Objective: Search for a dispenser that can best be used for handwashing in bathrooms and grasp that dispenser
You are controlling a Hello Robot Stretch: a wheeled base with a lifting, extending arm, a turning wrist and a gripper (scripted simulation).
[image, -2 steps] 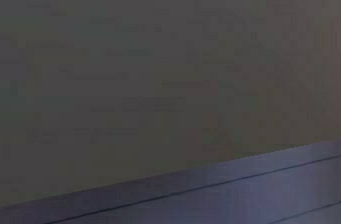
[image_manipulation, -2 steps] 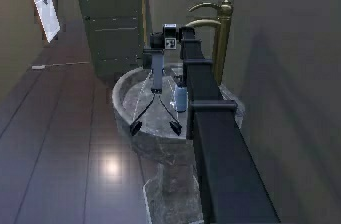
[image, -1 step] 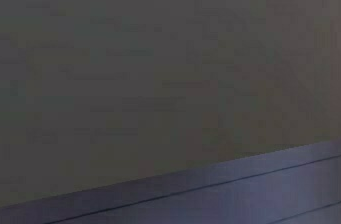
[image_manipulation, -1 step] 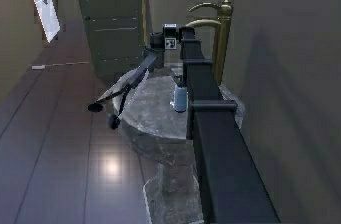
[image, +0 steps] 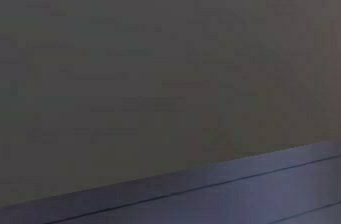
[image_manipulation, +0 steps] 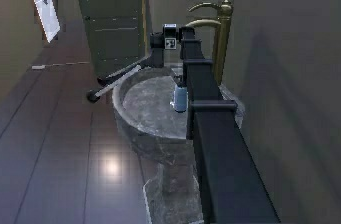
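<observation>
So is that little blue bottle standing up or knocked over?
Upright: the bottle is taller than wide, narrow top uppermost, at the basin's side next to the arm.

Extended as a dark square bar arm (image_manipulation: 218,140), ending in a dark thin-fingered gripper (image_manipulation: 98,93) slanting down-left; unclear whether holding anything.

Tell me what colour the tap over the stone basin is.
The tap is brassy gold; the arm side view shows it best.
</observation>
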